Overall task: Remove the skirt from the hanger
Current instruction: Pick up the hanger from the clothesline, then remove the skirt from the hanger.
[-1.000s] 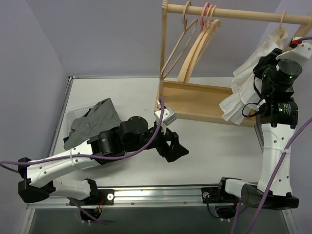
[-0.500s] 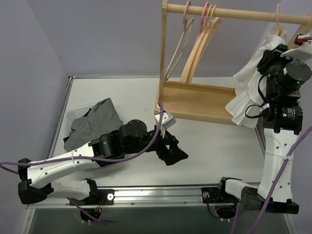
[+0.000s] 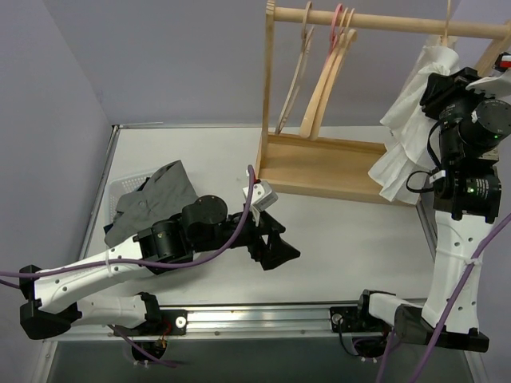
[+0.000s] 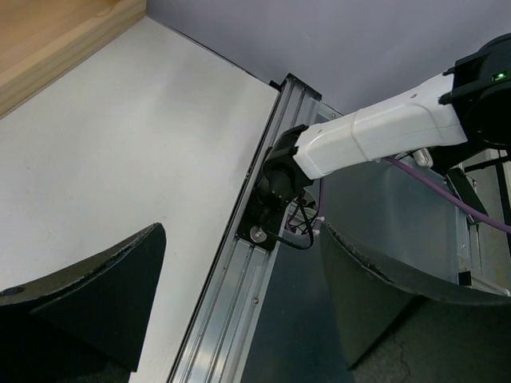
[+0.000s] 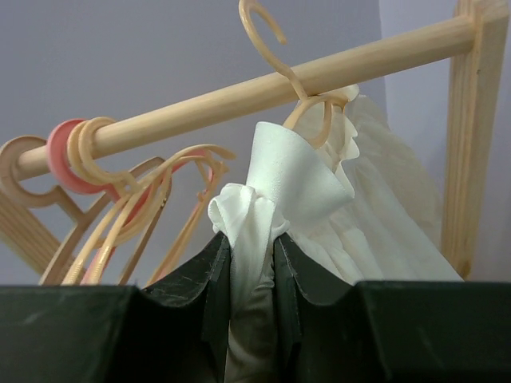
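Observation:
The grey skirt (image 3: 152,203) lies crumpled in a white basket (image 3: 118,187) at the left, off any hanger. Bare pale wooden hangers (image 3: 319,80) hang on the rail (image 3: 383,22); I cannot tell which one was the skirt's hanger. A further wooden hanger, its hook (image 5: 275,48) raised clear above the rail (image 5: 200,104), carries a white ruffled blouse (image 5: 271,175). My right gripper (image 5: 251,247) is shut on a bunched fold of that blouse (image 3: 407,136), high at the right (image 3: 443,84). My left gripper (image 3: 275,243) hovers open and empty over the table (image 4: 241,263).
The wooden rack's base (image 3: 335,163) stands at the back, with an upright post (image 3: 267,88) on its left. A pink hanger (image 3: 339,20) hangs among the bare wooden ones. The table's metal front rail (image 4: 231,287) and the right arm's base (image 4: 375,136) show beyond my left fingers.
My right gripper has risen with the blouse, and its hanger's hook rose clear of the rail. My left arm has drawn back a little to the left, still open.

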